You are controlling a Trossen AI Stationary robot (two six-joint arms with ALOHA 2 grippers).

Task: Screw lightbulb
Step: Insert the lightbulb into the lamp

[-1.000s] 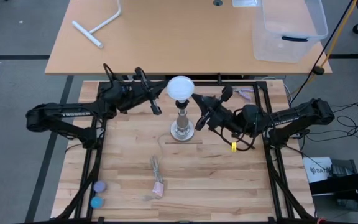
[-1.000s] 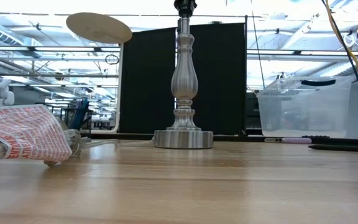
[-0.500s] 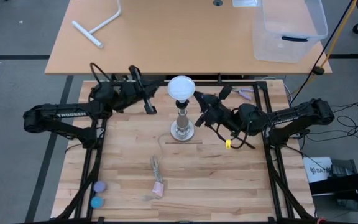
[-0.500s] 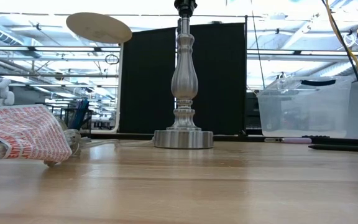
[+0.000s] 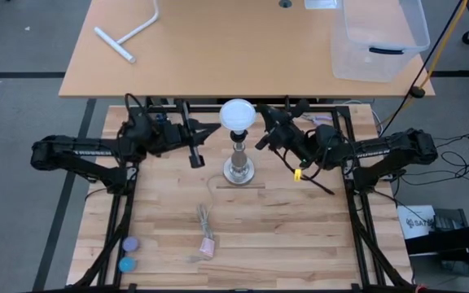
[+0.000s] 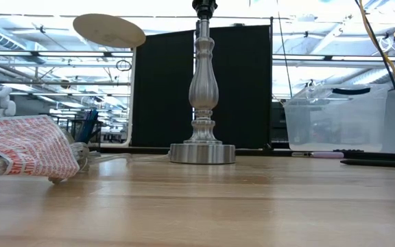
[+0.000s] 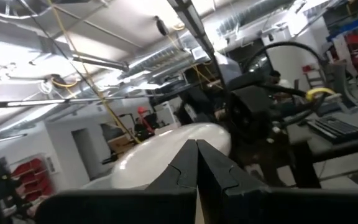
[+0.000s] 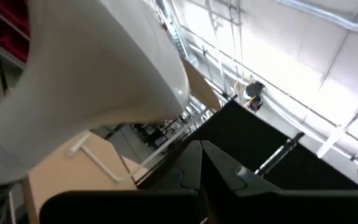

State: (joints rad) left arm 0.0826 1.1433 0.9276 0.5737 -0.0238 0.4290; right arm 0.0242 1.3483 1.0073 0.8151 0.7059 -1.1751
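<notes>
- Lightbulb (image 5: pixel 237 115): white globe seated atop the lamp post (image 5: pixel 238 156), at the far middle of the wooden table (image 5: pixel 300 236); the overhead view shows it whole.
- Low view: shows only the post (image 6: pixel 201 89) with its round base; the bulb is cut off above.
- Left gripper (image 5: pixel 195 157): just left of the post, fingers closed together, holding nothing; fingertips at the bulb's left edge.
- Right gripper (image 5: pixel 261 142): just right of the post, fingers closed, empty; its wrist view fills with the bulb (image 8: pixel 92 81).
- Open room: bare boards on the near side of the post.
- Other things: cord with tag (image 5: pixel 206 232) nearer than the post; two small discs (image 5: pixel 127 253) at the near left corner; clear bin (image 5: pixel 379 37) on the far desk.
</notes>
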